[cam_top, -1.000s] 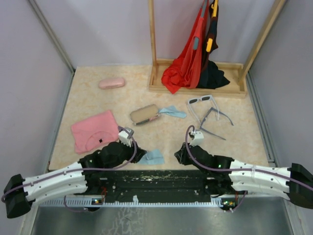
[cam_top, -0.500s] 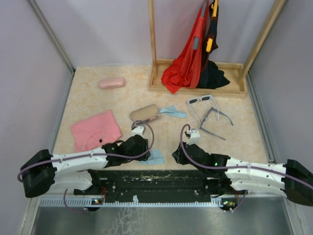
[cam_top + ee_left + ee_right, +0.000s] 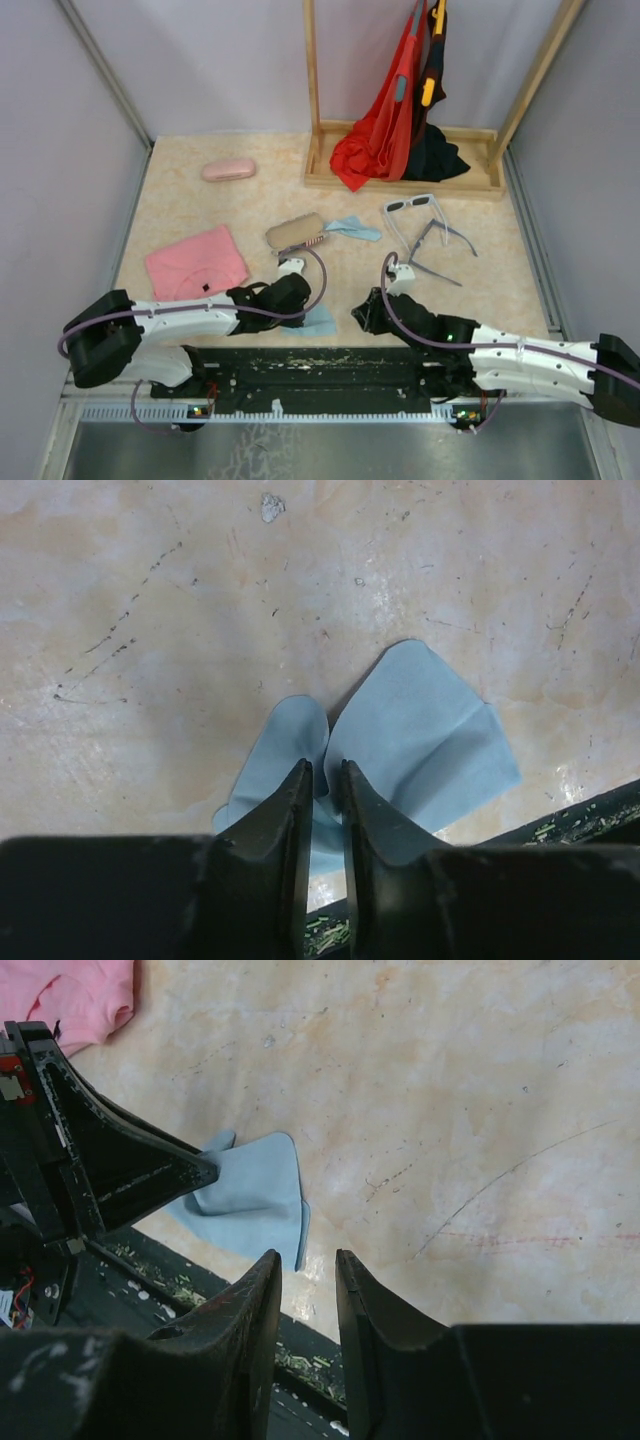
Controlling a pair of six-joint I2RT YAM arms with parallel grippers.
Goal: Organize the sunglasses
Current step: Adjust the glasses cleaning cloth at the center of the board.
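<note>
The white-framed sunglasses (image 3: 410,205) lie open at the back right of the table, and the thin grey-framed sunglasses (image 3: 440,250) lie just in front of them. Neither gripper is near them. My left gripper (image 3: 303,305) (image 3: 326,765) is down on a light-blue cloth (image 3: 420,740) (image 3: 322,322) at the table's near edge, its jaws drawn close on a raised fold of it. My right gripper (image 3: 362,315) (image 3: 307,1255) hovers low just right of that cloth (image 3: 255,1195), open and empty.
A tan glasses case (image 3: 295,232) and a second blue cloth (image 3: 352,228) lie mid-table. A pink case (image 3: 228,170) sits at the back left, a pink cloth (image 3: 195,265) on the left. A wooden rack (image 3: 400,180) with a red bag stands behind.
My left arm has come down onto the light-blue cloth, and its jaws have narrowed on it. The right gripper has barely shifted.
</note>
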